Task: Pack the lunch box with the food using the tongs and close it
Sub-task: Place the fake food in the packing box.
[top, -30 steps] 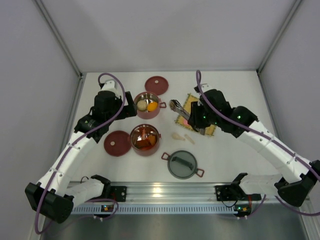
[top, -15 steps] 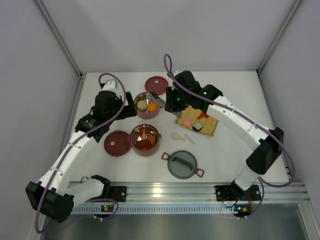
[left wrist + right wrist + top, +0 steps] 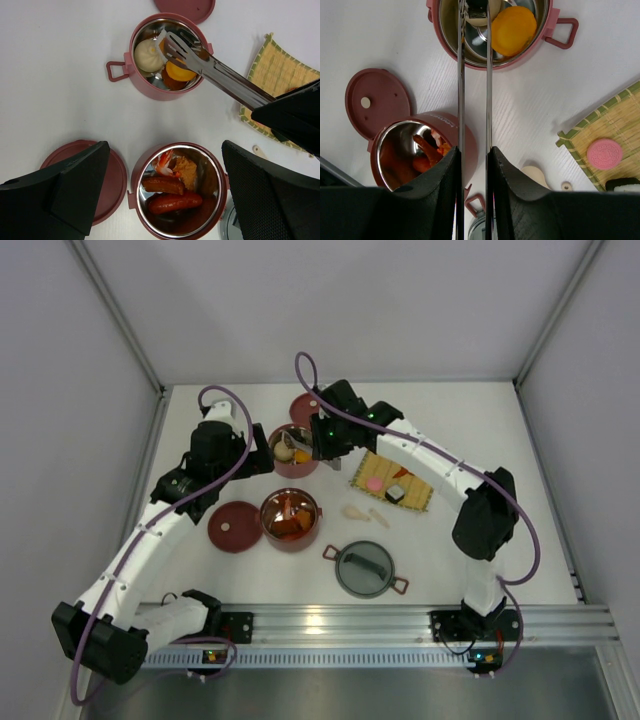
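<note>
**A:** Right claw [image 3: 473, 150] first?

**B:** Clamped on the tongs [image 3: 215, 72], with its jaws pinched in on both arms. The left claw [image 3: 256, 458] gapes wide and holds nothing.

**A:** How far along, starting from the near edge?

**B:** The grey lid [image 3: 365, 568] sits alone on the desk [image 3: 470, 430] at 6 o'clock, covering nothing. Just beyond it, the near bowl [image 3: 300, 544] holds sausages [image 3: 172, 201], a shrimp [image 3: 164, 162] and an orange-brown piece. A red lid [image 3: 235, 526] lies at its 9 o'clock.

**A:** What isn't packed?

**B:** The mat [image 3: 615, 122], at that bowl's 2 o'clock, has a pink piece [image 3: 604, 154], a sushi [image 3: 396, 493] and one more bit too small to name.

**A:** And further out?

**B:** The far bowl [image 3: 142, 86], at 12 o'clock from the near one, holds a bun [image 3: 146, 54] and an orange piece [image 3: 514, 30]. The tongs' tips hang over it, but I cannot tell whether they pinch anything. The left claw hovers at its 9 o'clock. The second red lid [image 3: 312, 410] lies just past it.

**A:** Verdict?

**B:** Packing looks past halfway. None of the stacking or lidding is done.
</note>
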`<act>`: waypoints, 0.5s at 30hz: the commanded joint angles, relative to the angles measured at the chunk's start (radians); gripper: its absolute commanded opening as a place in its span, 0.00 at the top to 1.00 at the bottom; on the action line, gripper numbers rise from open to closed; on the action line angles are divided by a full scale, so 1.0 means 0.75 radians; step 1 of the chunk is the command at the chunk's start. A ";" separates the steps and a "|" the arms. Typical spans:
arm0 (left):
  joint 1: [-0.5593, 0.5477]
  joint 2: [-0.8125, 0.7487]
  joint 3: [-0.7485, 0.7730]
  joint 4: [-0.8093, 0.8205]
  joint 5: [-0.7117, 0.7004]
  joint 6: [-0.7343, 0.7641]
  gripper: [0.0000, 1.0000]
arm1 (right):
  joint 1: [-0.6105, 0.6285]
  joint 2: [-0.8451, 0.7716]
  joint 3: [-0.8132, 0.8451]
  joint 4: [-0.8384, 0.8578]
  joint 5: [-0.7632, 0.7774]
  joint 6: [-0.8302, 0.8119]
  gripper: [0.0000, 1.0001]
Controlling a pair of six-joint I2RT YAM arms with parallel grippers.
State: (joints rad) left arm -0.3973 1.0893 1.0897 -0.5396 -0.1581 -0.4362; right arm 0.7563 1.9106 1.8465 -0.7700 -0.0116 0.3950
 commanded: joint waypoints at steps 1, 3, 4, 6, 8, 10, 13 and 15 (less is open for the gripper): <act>-0.002 0.008 -0.001 0.034 -0.008 0.021 0.01 | 0.002 -0.011 0.080 0.106 0.009 0.011 0.79; -0.002 0.008 -0.001 0.032 -0.010 0.023 0.01 | 0.002 0.001 0.086 0.104 0.034 0.015 0.78; -0.002 0.006 -0.001 0.032 -0.010 0.023 0.01 | 0.000 0.003 0.086 0.104 0.052 0.013 0.78; -0.002 0.004 -0.001 0.030 -0.008 0.025 0.01 | 0.000 0.013 0.086 0.102 0.065 0.015 0.77; -0.002 0.004 -0.003 0.032 -0.010 0.023 0.01 | -0.002 0.017 0.086 0.096 0.095 0.021 0.75; -0.002 0.006 -0.003 0.030 -0.010 0.023 0.01 | -0.002 0.019 0.082 0.094 0.110 0.021 0.74; -0.002 0.008 -0.003 0.030 -0.010 0.025 0.01 | 0.000 0.021 0.076 0.098 0.108 0.023 0.70; -0.002 0.008 -0.001 0.032 -0.010 0.025 0.01 | -0.004 0.028 0.080 0.102 0.101 0.017 0.67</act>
State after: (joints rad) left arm -0.3973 1.0893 1.0897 -0.5396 -0.1577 -0.4259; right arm 0.7559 1.9255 1.8481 -0.7696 0.0490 0.4000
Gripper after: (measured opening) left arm 0.991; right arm 0.327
